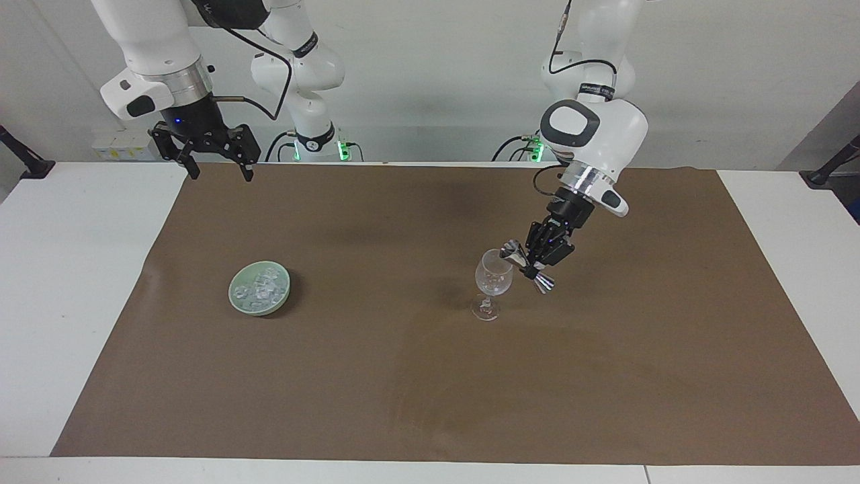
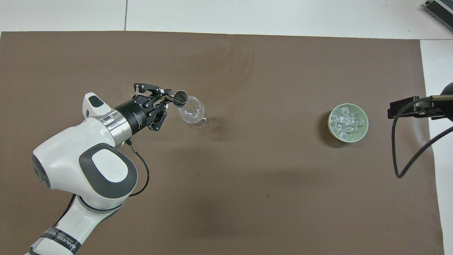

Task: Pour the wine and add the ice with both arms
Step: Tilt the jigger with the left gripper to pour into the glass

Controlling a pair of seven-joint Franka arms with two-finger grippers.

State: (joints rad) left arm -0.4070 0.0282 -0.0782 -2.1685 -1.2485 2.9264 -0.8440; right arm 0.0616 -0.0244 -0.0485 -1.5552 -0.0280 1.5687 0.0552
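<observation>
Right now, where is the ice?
The ice sits heaped in the green dish on the brown mat, toward the right arm's end, well apart from the wine glass.
</observation>
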